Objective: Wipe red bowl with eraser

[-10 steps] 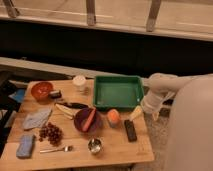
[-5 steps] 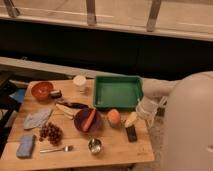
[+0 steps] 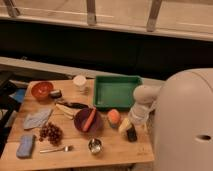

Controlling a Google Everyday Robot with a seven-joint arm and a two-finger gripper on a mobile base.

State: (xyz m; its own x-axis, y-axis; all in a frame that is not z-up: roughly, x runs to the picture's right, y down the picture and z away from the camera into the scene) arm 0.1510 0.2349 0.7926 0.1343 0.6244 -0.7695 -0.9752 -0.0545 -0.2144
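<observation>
The red bowl (image 3: 42, 90) is a small orange-red bowl at the far left of the wooden table (image 3: 75, 159). The eraser (image 3: 131, 134) is a flat black block near the table's right front edge, partly covered by the gripper. My gripper (image 3: 126, 126) hangs from the pale arm (image 3: 140, 102) at the right and sits right over the eraser's left end, far from the red bowl. I cannot see whether it touches the eraser.
A green tray (image 3: 117, 92), white cup (image 3: 80, 82), small dark object (image 3: 56, 93), purple bowl (image 3: 88, 121) with a carrot, orange fruit (image 3: 114, 116), banana (image 3: 65, 110), grapes (image 3: 51, 132), grey cloth (image 3: 37, 119), blue sponge (image 3: 25, 146), fork (image 3: 55, 149), metal cup (image 3: 95, 146).
The arm has swung left and down from beside the tray to just over the eraser. The robot's body fills more of the right side. The objects on the table have not moved.
</observation>
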